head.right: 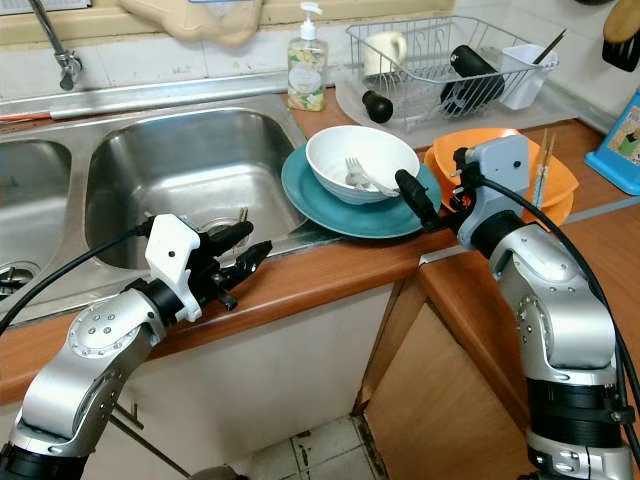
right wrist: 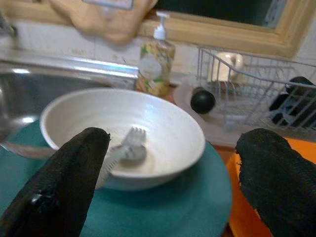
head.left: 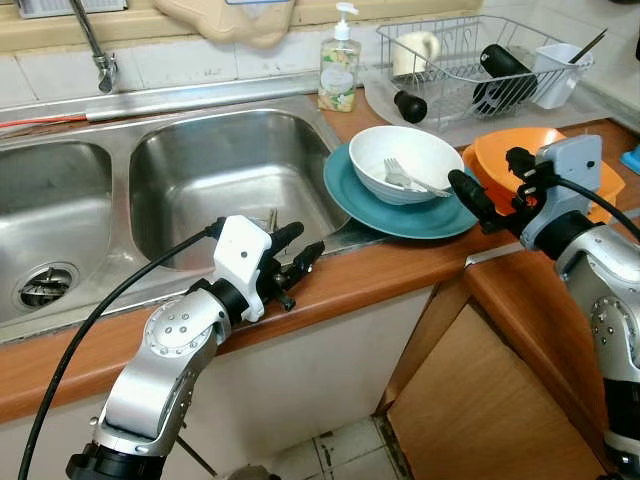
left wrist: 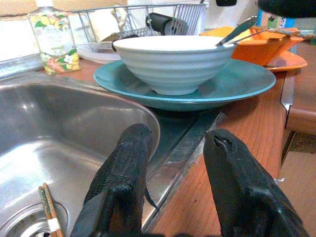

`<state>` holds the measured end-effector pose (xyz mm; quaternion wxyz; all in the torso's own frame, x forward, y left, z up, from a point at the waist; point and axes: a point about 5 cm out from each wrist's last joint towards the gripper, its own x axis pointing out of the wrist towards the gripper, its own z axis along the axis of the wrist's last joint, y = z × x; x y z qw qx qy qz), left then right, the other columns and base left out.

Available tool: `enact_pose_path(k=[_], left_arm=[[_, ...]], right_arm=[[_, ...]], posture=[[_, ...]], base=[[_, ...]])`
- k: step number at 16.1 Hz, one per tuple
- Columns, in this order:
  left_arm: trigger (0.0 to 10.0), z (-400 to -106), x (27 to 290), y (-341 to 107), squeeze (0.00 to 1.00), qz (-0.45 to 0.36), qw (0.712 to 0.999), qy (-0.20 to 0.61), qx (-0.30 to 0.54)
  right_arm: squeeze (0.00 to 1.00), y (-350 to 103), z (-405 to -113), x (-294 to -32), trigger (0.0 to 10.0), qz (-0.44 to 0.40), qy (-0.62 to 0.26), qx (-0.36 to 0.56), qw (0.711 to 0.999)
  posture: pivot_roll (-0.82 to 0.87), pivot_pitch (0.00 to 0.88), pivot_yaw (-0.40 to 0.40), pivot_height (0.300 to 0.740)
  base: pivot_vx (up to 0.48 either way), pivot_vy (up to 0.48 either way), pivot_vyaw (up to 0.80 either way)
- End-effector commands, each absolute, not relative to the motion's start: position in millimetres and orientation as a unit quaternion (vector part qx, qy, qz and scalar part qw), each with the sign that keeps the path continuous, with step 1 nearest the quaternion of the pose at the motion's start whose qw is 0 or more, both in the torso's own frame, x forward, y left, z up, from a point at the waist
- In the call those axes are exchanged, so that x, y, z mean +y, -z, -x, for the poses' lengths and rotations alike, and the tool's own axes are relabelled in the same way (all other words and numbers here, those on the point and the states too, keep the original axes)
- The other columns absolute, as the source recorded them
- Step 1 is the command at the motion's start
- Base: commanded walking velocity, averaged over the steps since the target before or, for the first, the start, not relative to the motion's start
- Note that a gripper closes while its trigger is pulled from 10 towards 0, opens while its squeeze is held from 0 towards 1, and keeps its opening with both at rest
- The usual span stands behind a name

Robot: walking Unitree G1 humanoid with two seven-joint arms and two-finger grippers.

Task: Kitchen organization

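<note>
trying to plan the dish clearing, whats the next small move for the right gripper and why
Probably ease the right gripper forward and down over the near rim of the white bowl. Its fingers are open and just short of the bowl, which sits on the teal plate with a fork inside, so the rim is the nearest thing to grasp.

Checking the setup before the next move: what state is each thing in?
Left gripper: open, over the sink edge.
Right gripper: open, facing the bowl.
White bowl: upright on the teal plate, fork inside.
Orange bowl: upright.
Cabinet door: closed.
Soap bottle: upright.
</note>
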<state>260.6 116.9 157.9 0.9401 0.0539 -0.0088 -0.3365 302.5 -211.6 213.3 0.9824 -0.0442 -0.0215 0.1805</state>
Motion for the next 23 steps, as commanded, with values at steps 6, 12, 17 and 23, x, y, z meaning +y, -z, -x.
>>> enact_pose_path(k=[6,12,17,23], left_arm=[[10.0,-260,117,-160,0.0,-0.06,0.938,0.34,-0.012],[10.0,-261,116,-160,0.0,-0.058,0.939,0.337,-0.012],[10.0,-261,115,-160,0.0,-0.058,0.94,0.336,-0.012],[10.0,-261,115,-160,0.0,-0.057,0.94,0.336,-0.012]], right_arm=[[0.0,-208,-298,-191,10.0,0.031,-0.22,-0.013,0.975],[0.0,-192,-307,-186,0.0,-0.012,-0.194,0.02,0.981],[0.0,-189,-311,-185,0.0,-0.045,-0.177,0.022,0.983],[0.0,-188,-313,-185,0.0,-0.069,-0.166,0.019,0.983]], posture=[[0.0,0.0,0.019,0.74],[0.0,0.0,0.014,0.74],[0.0,0.0,0.012,0.74],[0.0,0.0,0.012,0.74]], base=[[0.0,0.0,0.0],[0.0,0.0,0.0],[0.0,0.0,0.0],[0.0,0.0,0.0]])
